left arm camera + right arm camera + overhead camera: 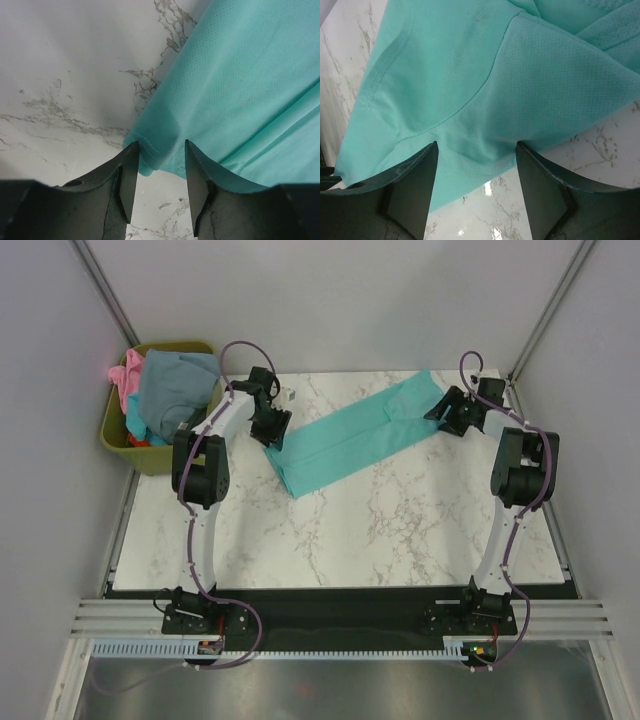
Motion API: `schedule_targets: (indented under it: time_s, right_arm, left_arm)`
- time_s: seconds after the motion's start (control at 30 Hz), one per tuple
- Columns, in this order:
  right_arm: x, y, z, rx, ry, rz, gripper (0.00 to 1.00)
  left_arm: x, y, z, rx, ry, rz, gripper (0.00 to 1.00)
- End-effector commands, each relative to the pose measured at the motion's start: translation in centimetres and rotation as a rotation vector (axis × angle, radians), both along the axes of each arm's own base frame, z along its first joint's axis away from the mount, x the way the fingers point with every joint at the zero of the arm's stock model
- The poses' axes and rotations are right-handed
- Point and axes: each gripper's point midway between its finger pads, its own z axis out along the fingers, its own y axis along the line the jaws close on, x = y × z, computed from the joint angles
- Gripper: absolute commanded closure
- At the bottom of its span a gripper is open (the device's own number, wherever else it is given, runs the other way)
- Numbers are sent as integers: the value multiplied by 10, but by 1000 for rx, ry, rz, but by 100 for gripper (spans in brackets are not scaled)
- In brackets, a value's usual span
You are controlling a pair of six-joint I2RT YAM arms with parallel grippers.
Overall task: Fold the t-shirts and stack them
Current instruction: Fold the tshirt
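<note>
The teal t-shirt (pixel 360 435) lies on the marble table (pixel 400 530) as a long folded strip, running from the near left to the far right. My left gripper (pixel 270 430) is open over its left end. In the left wrist view the gripper (pixel 161 145) straddles the hemmed corner of the shirt (pixel 240 85). My right gripper (pixel 447 412) is open over the strip's right end. In the right wrist view the gripper (pixel 477 145) has the shirt's edge (pixel 470 75) between its fingertips. The grey-blue t-shirt (pixel 180 385), the pink one (pixel 125 380) and the red-orange one (pixel 138 440) lie heaped in the bin.
The olive-green bin (pixel 115 435) stands on the table's far left corner, beside the left arm. A small white part is fixed to the left gripper. Grey walls close in the back and both sides.
</note>
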Motion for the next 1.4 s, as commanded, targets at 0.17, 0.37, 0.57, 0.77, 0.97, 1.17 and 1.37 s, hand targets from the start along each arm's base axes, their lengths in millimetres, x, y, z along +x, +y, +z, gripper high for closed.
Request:
schedule_targets:
  time_s: [0.17, 0.37, 0.57, 0.77, 0.97, 1.17, 1.37]
  right_arm:
    - [36, -14, -7, -57, -59, -25, 39]
    - [54, -17, -7, -114, -95, -25, 53]
    - [62, -2, -4, -120, -118, 8, 53]
    - [66, 23, -1, -112, -138, 53, 51]
    - [69, 49, -2, -85, -147, 91, 51]
    - [79, 75, 2, -65, -176, 127, 50]
    - [93, 80, 2, -52, -206, 120, 50]
  left_arm:
    - [-28, -13, -2, -72, 80, -79, 93]
    - [-79, -40, 6, -168, 199, -158, 98]
    - [-137, -73, 25, -253, 293, -227, 98]
    - [-174, -106, 39, -294, 325, -319, 98]
    - [-202, -125, 44, -318, 353, -390, 98]
    - [-232, -138, 43, -307, 377, -457, 98]
    - [-249, -149, 43, -267, 365, -523, 98]
